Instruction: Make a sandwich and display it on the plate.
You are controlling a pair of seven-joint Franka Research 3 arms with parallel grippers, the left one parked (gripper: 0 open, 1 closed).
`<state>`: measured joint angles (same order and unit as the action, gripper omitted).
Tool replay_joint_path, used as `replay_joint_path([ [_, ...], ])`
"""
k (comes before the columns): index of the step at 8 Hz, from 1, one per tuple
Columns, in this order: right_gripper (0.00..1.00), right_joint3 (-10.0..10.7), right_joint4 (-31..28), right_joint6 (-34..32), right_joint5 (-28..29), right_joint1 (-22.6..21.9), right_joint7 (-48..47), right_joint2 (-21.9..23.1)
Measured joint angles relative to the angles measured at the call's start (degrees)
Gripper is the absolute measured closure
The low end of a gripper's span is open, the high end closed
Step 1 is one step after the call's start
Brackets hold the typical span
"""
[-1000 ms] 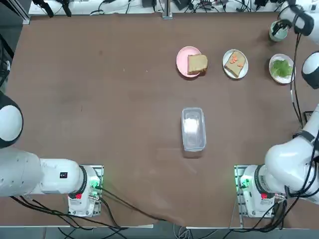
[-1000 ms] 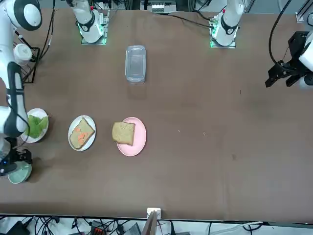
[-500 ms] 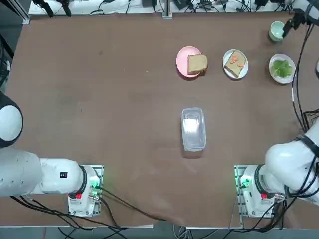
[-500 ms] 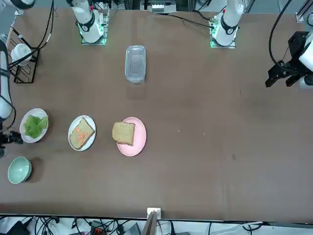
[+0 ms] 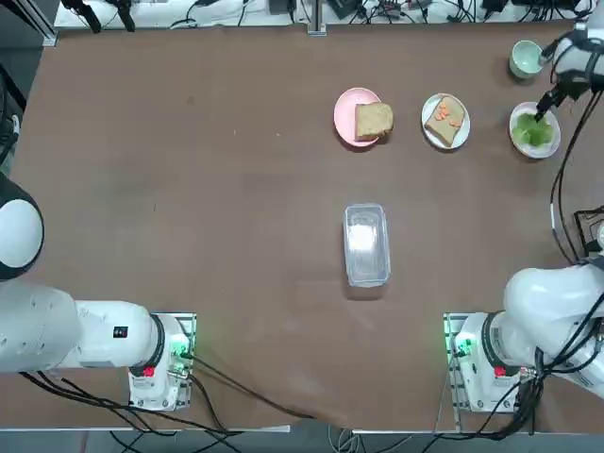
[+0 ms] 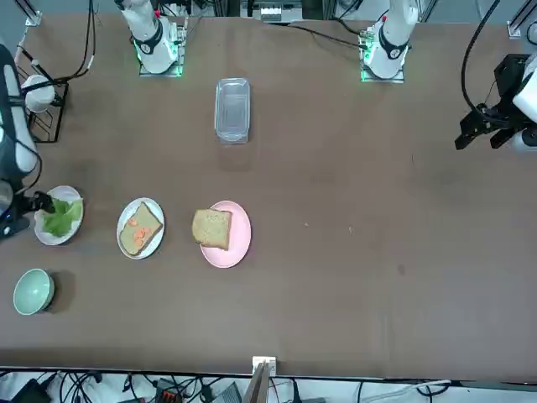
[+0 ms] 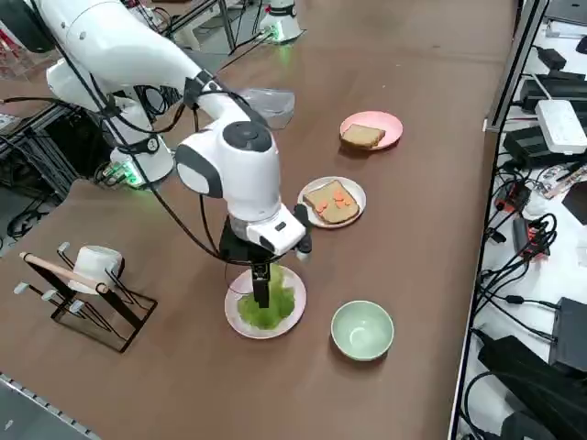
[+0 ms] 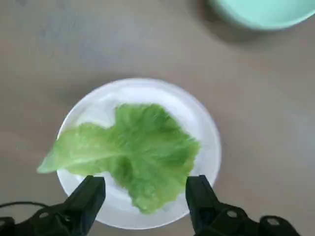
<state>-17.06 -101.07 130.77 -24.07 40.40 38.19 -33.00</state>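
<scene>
While a ruffled green lettuce leaf (image 8: pixel 142 152) lies on its round white plate (image 8: pixel 120 211), the right gripper (image 8: pixel 145 189) hovers over it, fingers spread wide, gripping nothing

Honestly can't make out any readable text, labels, brands, numbers or signs anywhere here, folks.
</scene>
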Motion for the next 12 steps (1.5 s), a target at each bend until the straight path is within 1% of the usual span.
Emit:
replay_joint_path([
  [1,0.01,0.00,-1.72,0.83,0.00,0.65,1.31,-0.01],
  [3,0.04,-0.01,-2.43,1.06,0.00,0.88,3.16,-0.45],
  [6,0.22,-0.01,-2.46,2.21,-1.37,0.90,3.60,-1.53],
  [7,0.25,0.02,-2.45,2.85,-2.39,0.98,3.61,-1.70],
  [10,0.28,0.09,-2.46,4.14,-3.59,1.62,3.76,-2.49],
  [12,0.39,0.11,-2.46,4.97,-3.93,1.81,3.80,-3.18],
])
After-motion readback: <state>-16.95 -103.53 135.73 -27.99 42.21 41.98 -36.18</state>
